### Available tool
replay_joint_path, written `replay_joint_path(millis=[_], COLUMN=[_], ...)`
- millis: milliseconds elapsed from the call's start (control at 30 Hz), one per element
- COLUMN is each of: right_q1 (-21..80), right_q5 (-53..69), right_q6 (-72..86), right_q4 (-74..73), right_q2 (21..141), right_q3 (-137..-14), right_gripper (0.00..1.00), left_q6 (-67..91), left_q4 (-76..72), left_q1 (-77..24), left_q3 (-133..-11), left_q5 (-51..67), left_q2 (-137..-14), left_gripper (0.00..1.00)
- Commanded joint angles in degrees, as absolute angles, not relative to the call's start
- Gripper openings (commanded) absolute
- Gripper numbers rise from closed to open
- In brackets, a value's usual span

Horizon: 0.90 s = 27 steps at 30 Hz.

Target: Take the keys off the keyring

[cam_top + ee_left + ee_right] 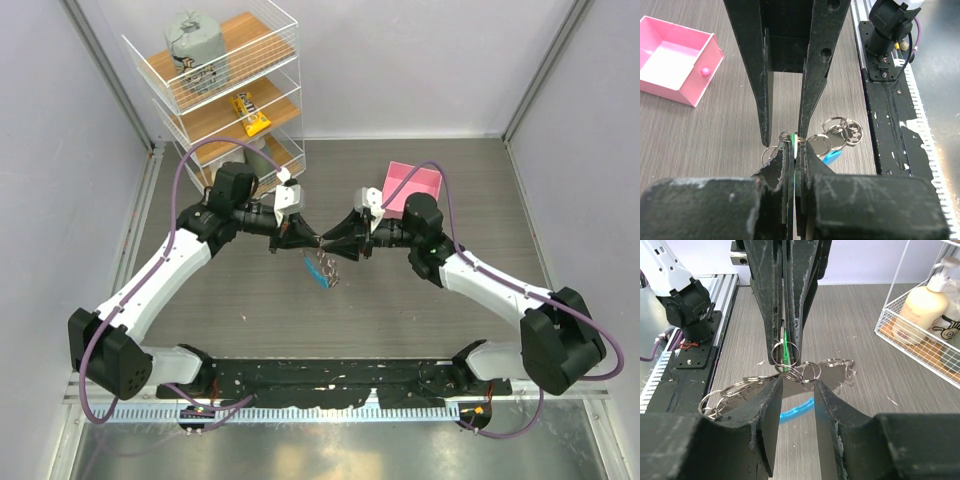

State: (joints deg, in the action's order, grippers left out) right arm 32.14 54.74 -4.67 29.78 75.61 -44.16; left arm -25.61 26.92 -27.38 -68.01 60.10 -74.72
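The key, silver with a green head, shows edge-on (793, 139) between my left gripper's (795, 147) shut fingers. In the right wrist view its green (785, 356) hangs from those fingers. The keyring is a cluster of silvery rings (800, 371) with a curved blue strip (797, 412). It dangles below the key, above the table (326, 270). My right gripper (797, 382) is open, its fingertips either side of the rings just under the key. In the top view the left gripper (312, 238) and right gripper (331, 243) meet tip to tip at mid-table.
An open pink box (412, 188) stands behind the right arm; it also shows in the left wrist view (675, 65). A white wire shelf (225, 90) with items stands at the back left, and a lotion bottle (922, 305) sits in it. A black rail (330, 375) runs along the near edge.
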Motion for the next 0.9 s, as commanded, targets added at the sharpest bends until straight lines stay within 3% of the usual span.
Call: replay_joint_path(millis=[0,200,400,700,733,867], right_q1=[32.6,32.6,32.6,32.6,32.6,32.5], right_q5=[54.0,55.6,56.5,56.3,56.3,56.2], right_q6=[-5.7,-5.4,-5.3,-5.0,-4.8,-4.7], right_q4=[31.2,31.0,30.6,30.7,30.7,30.7], right_q2=[72.5,72.5,73.3,72.4,72.4,72.3], right_q3=[-45.4,-45.7,-45.9,-46.1,-45.9,-46.0], right_gripper=[0.38,0.31,0.33,0.19,0.19,0.36], left_q6=[-26.3,-26.4,-26.4,-26.3,-26.3,-26.3], left_q4=[25.4,25.4,25.3,25.3,25.3,25.3], left_q1=[-27.7,-27.8,-27.8,-27.7,-27.8,-27.7], left_q3=[-70.3,-70.4,-70.5,-70.6,-70.5,-70.4], left_q5=[62.7,63.4,62.8,62.8,62.9,62.9], left_q2=[-72.9,-72.3,-71.2,-71.3,-71.4,-71.4], left_gripper=[0.0,0.0,0.0,0.0,0.0,0.0])
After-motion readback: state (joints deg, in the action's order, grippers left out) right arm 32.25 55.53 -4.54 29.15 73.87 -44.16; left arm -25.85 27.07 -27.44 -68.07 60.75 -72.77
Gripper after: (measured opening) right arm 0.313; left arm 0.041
